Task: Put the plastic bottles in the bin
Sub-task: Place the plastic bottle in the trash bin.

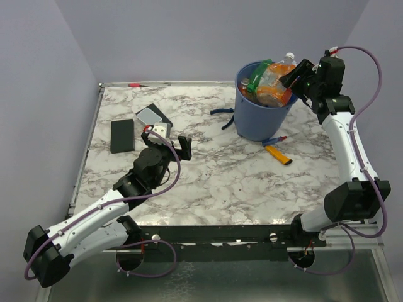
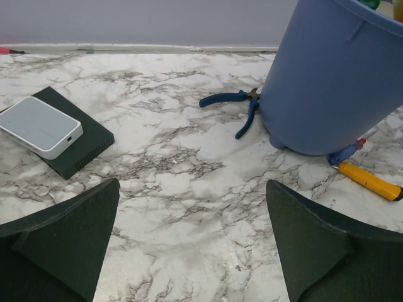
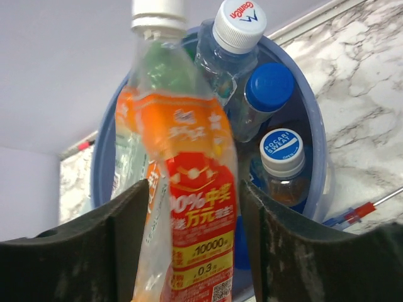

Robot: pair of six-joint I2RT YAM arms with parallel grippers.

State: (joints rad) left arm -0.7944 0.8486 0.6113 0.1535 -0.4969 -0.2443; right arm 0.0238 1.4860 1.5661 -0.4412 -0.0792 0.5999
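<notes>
The blue bin [image 1: 261,123] stands at the back right of the table, with several plastic bottles piled in it. My right gripper [image 1: 296,77] hangs over its rim. In the right wrist view an orange-labelled bottle [image 3: 195,182] with a white cap stands between the fingers of this gripper [image 3: 195,207], over the bin's rim [image 3: 318,145]. The jaws are open, with a thin gap at the right finger. Below it are capped bottles [image 3: 281,154]. My left gripper [image 1: 165,139] is wide open and holds nothing [image 2: 192,184], high over the marble left of the bin [image 2: 334,82].
Blue-handled pliers [image 1: 223,116] lie against the bin's left side and an orange-handled tool [image 1: 277,153] lies in front of it. A flat black slab [image 1: 122,135] and a white box on a dark box [image 1: 151,116] sit at the left.
</notes>
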